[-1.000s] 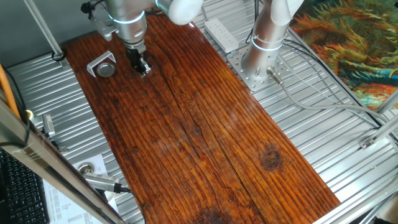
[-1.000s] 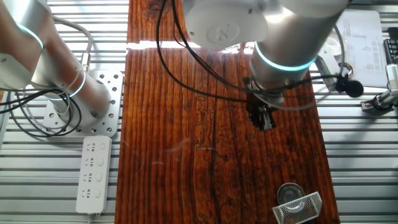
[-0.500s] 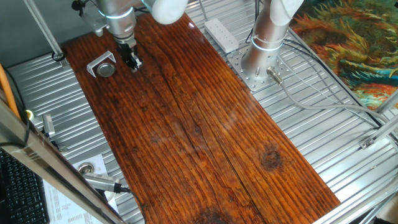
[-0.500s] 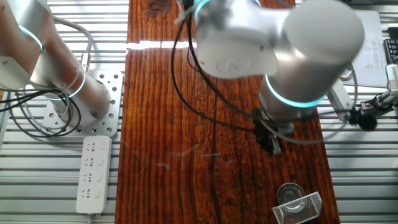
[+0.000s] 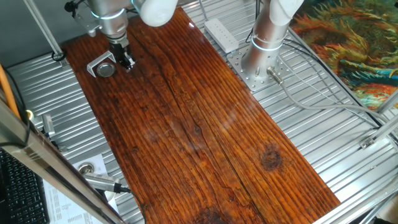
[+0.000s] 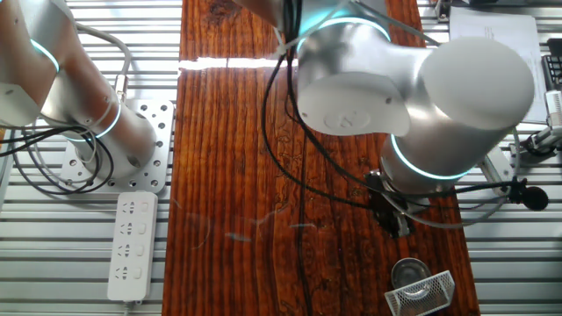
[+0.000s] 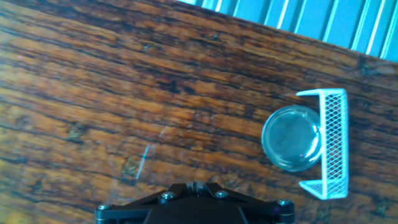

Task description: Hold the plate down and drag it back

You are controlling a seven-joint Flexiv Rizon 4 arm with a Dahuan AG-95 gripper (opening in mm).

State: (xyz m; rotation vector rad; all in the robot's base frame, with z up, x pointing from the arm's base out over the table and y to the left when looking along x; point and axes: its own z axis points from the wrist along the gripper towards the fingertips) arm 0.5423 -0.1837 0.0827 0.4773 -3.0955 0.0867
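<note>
The plate [image 5: 107, 70] is a small round metal disc with a shiny rim, lying on the wooden board [image 5: 186, 118] at its far left corner. It sits inside the open side of a bent silver mesh bracket [image 5: 98, 61]. My gripper [image 5: 127, 62] hangs just right of the plate, apart from it, jaws shut with nothing between them. In the other fixed view the gripper [image 6: 399, 226] is a short way above the plate [image 6: 408, 272] and the bracket [image 6: 423, 292]. The hand view shows the plate [image 7: 291, 138] up and to the right of the gripper [image 7: 194, 185].
A second arm's base [image 5: 261, 59] is bolted to the metal table right of the board, with a white power strip [image 5: 222, 34] and cables beside it. The board's edge and ribbed metal lie just beyond the bracket [image 7: 329, 143]. Tools lie at the left front [image 5: 99, 180].
The gripper has travelled along the board toward the plate and bracket, from a little short of them to right beside the plate. Plate and bracket have not moved.
</note>
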